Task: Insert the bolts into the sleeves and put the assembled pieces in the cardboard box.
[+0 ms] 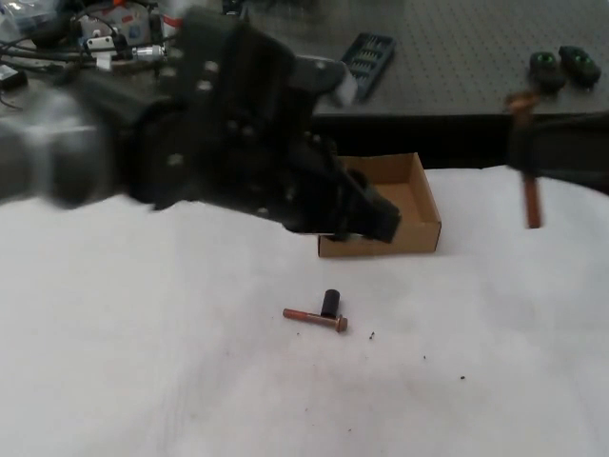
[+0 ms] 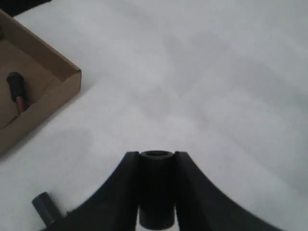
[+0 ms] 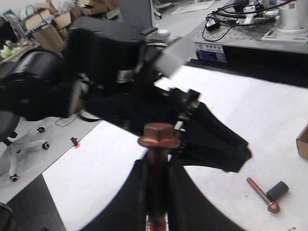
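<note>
My left gripper is shut on a black sleeve, held upright between its fingers above the white cloth. In the high view it hangs by the near wall of the cardboard box. My right gripper is shut on a copper bolt, head end outward; that bolt hangs at the right of the bench. A loose bolt and a second black sleeve lie touching on the cloth in front of the box. One assembled piece lies inside the box.
The white cloth covers the near bench. Behind the box runs a dark perforated table with a blue bit holder, cables and two green-and-black parts. The left arm's bulk crosses above the cloth's left half.
</note>
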Robot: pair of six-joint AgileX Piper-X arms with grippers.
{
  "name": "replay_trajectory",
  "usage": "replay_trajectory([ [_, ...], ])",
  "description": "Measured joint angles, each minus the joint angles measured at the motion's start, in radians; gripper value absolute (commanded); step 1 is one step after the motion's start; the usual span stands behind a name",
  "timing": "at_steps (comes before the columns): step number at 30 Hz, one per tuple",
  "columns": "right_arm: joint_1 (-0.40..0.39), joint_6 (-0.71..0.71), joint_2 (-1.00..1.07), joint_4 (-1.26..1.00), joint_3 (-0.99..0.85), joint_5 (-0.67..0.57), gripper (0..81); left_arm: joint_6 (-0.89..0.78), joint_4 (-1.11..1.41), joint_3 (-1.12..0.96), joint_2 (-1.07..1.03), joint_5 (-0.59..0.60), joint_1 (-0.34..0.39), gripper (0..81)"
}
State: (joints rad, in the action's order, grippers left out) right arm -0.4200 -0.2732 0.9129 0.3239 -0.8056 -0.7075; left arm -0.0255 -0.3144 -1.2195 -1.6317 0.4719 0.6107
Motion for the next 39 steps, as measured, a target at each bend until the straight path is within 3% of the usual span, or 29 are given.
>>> replay_trajectory([
  [7, 0.005, -0.179, 0.061, -0.306, 0.064, -0.103, 4.3, -0.162, 0.361, 0.510, 0.414, 0.026, -0.002, 0.6],
  [15, 0.005, -0.478, 0.146, -0.724, 0.244, -0.139, 4.3, -0.436, 0.708, 0.822, 0.484, 0.024, -0.002, 0.6],
  [22, 0.005, -0.758, 0.245, -1.012, 0.337, -0.142, 4.3, -0.462, 0.776, 0.850, 0.484, 0.019, -0.002, 0.6],
  [27, -0.014, -0.827, 0.310, -1.120, 0.336, -0.148, 4.3, -0.462, 0.876, 0.850, 0.447, 0.042, -0.002, 0.6],
  [33, -0.059, -0.828, 0.366, -1.151, 0.288, -0.189, 4.3, -0.462, 1.016, 0.814, 0.282, 0.159, -0.002, 0.6],
  [39, -0.056, -0.709, 0.367, -1.074, 0.281, -0.212, 4.3, -0.462, 1.098, 0.697, 0.173, 0.283, -0.002, 0.6],
])
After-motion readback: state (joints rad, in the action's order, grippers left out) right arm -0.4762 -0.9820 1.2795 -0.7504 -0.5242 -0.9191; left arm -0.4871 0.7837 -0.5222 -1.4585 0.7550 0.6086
